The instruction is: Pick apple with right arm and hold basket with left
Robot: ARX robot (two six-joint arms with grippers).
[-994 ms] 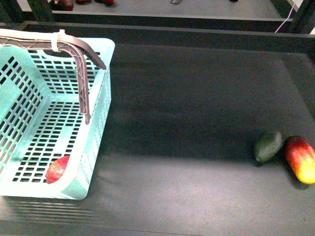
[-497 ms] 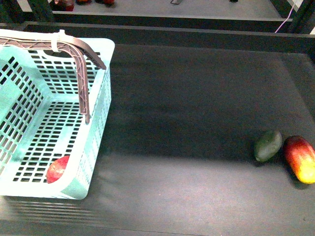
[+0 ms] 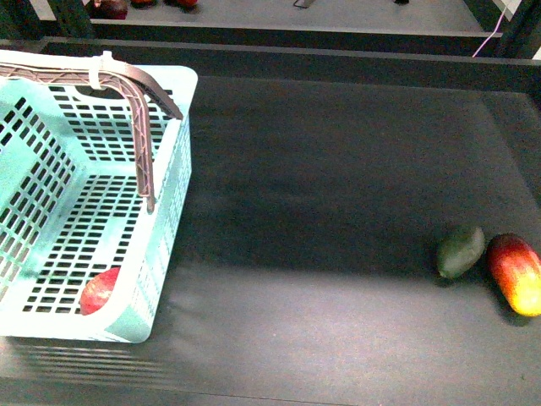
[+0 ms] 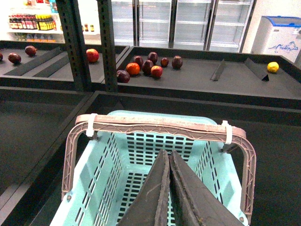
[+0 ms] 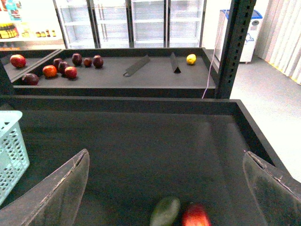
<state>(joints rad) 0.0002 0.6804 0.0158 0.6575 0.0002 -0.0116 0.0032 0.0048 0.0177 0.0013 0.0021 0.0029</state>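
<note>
The light-turquoise basket (image 3: 173, 169) stands at the left of the dark table, its brown handles (image 3: 139, 127) raised and bound with a pale zip tie. The red apple (image 3: 100, 290) lies inside it, in the near right corner of the floor. Neither gripper shows in the front view. In the left wrist view my left gripper (image 4: 165, 153) is shut and empty, hovering over the basket (image 4: 101, 174) just short of the handles (image 4: 160, 128). In the right wrist view my right gripper (image 5: 165, 152) is wide open and empty above the table. The apple is hidden in both wrist views.
A dark green avocado (image 3: 461, 250) and a red-and-yellow mango-like fruit (image 3: 516, 273) lie side by side at the table's right; both show under the right gripper (image 5: 165, 210). A raised ledge (image 3: 338, 59) borders the table's far side. Shelves with more fruit (image 4: 146, 66) stand beyond.
The basket's near end has shifted very slightly to the right. The apple, avocado and mango-like fruit have not moved.
</note>
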